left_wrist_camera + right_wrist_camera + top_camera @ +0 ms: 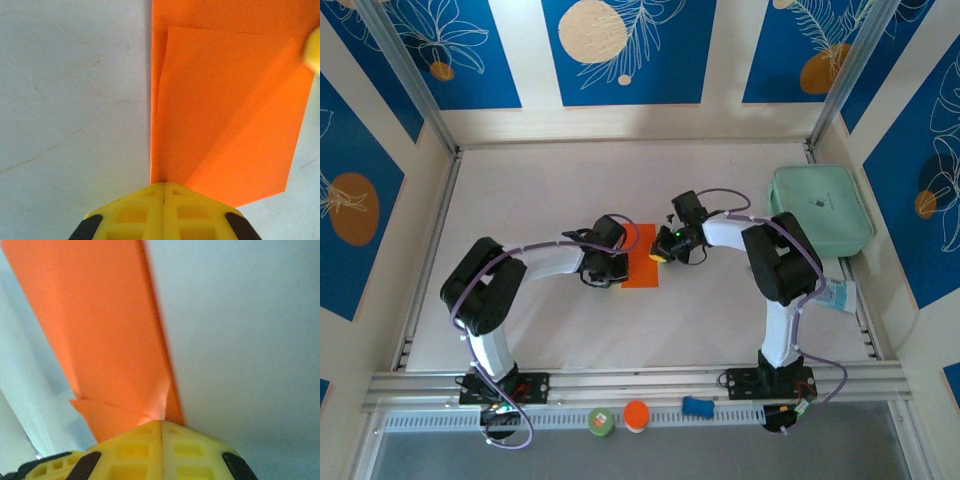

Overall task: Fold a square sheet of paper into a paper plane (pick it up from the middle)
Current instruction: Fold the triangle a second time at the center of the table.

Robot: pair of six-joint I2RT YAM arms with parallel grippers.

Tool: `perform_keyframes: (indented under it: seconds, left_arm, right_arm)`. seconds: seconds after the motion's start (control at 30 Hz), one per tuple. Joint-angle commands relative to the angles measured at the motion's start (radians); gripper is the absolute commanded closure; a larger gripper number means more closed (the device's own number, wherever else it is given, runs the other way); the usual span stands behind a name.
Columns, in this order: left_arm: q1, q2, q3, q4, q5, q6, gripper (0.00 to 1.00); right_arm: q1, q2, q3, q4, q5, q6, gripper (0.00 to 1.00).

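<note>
The left gripper (164,187) has its yellow fingers pressed together, tips touching the edge of the orange sheet of paper (642,262). The sheet lies folded, one layer over another, flat on the white table (520,200) near its middle. From above, this gripper sits at the sheet's 9 o'clock. The right gripper (161,424) sits at its 2 o'clock, likewise closed with its tips at the paper's edge. A mint-green case (820,210) rests at the table's 2 o'clock, well apart.

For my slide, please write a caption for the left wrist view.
Shut left gripper at the near edge of the partly folded orange paper on the white table.
</note>
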Motion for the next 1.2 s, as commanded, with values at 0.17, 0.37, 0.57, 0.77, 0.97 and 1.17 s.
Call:
perform_keyframes:
  seconds: [0.17,0.37,0.57,0.77,0.97,1.17]
  left_arm:
    - [-0.018,0.08,0.013,-0.184,-0.057,0.028,1.0]
    - [-0.021,-0.008,0.131,-0.202,-0.036,0.042,0.9]
    - [-0.021,-0.057,0.2,-0.214,-0.08,0.053,0.82]
    - [-0.018,-0.004,0.201,-0.125,-0.022,0.026,0.82]
    - [-0.012,0.044,0.218,-0.096,-0.072,0.016,0.86]
    - [-0.001,0.082,0.206,-0.09,-0.136,0.009,0.91]
  right_arm:
    - [-0.091,-0.041,0.0,-0.026,0.072,-0.088,0.99]
    - [-0.032,-0.191,-0.034,-0.052,0.073,-0.105,0.97]
    - [-0.003,-0.208,-0.106,0.01,0.021,-0.016,0.94]
    - [0.002,-0.169,-0.14,0.084,-0.055,0.051,0.91]
    - [0.014,-0.175,-0.168,0.098,-0.055,0.09,0.82]
    - [0.031,-0.17,-0.167,0.094,-0.056,0.114,0.73]
